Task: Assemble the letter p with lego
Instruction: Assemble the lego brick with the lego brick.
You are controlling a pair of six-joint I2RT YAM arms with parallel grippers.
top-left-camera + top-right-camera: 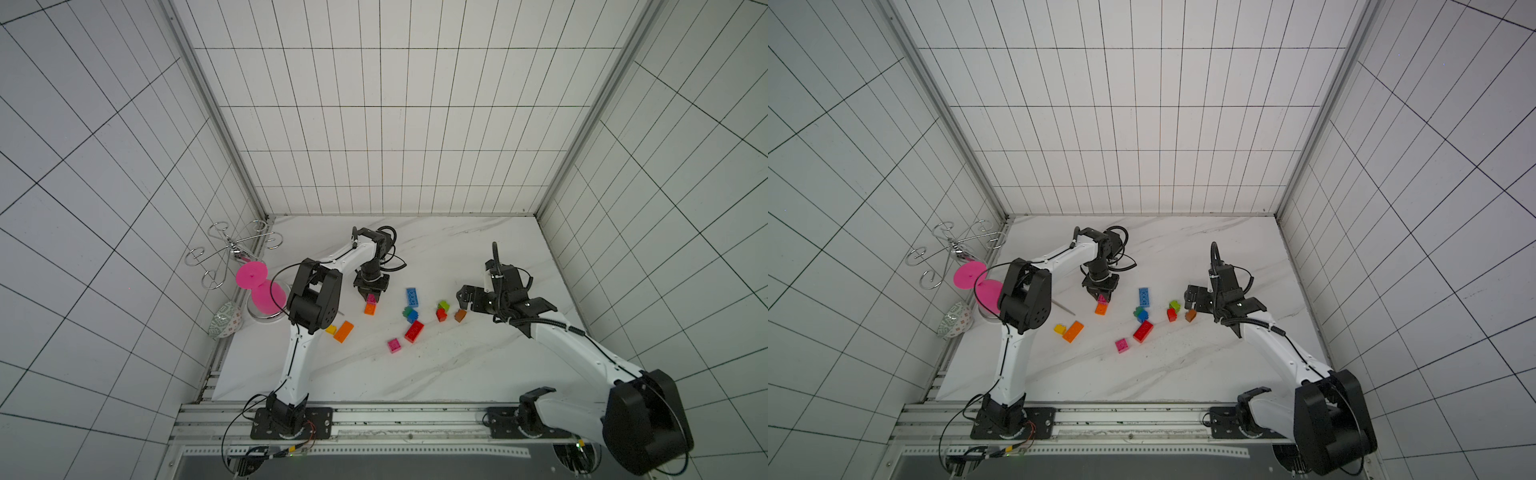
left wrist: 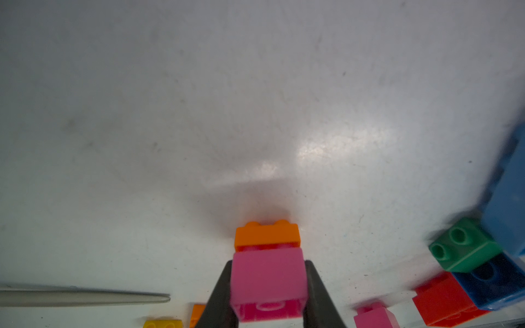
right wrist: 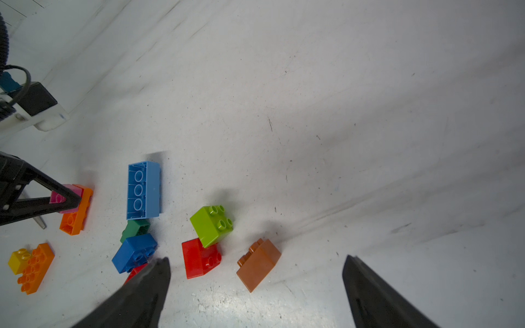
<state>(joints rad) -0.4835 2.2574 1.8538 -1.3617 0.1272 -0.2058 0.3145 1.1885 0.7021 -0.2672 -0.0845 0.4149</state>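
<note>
My left gripper (image 2: 268, 284) is shut on a pink lego brick (image 2: 268, 279), whose far side is against a small orange brick (image 2: 267, 234) lying on the white table; both top views show this pair (image 1: 370, 308) (image 1: 1101, 308). My right gripper (image 3: 255, 262) stands open low over the table, and a brown brick (image 3: 258, 265) lies loose on the table below its fingers, touching neither. Close by are a lime brick on a red one (image 3: 211, 225), a long blue brick (image 3: 143, 190), a green and blue pair (image 1: 410, 313), a long red brick (image 1: 414, 331) and another pink brick (image 1: 393, 345).
A long orange brick with a yellow one (image 1: 343, 331) lies near the left arm's elbow. A pink hourglass cup (image 1: 259, 291), a wire rack (image 1: 232, 253) and a patterned bowl (image 1: 224, 326) sit at the table's left edge. A thin metal rod (image 2: 85, 297) lies beside the left gripper.
</note>
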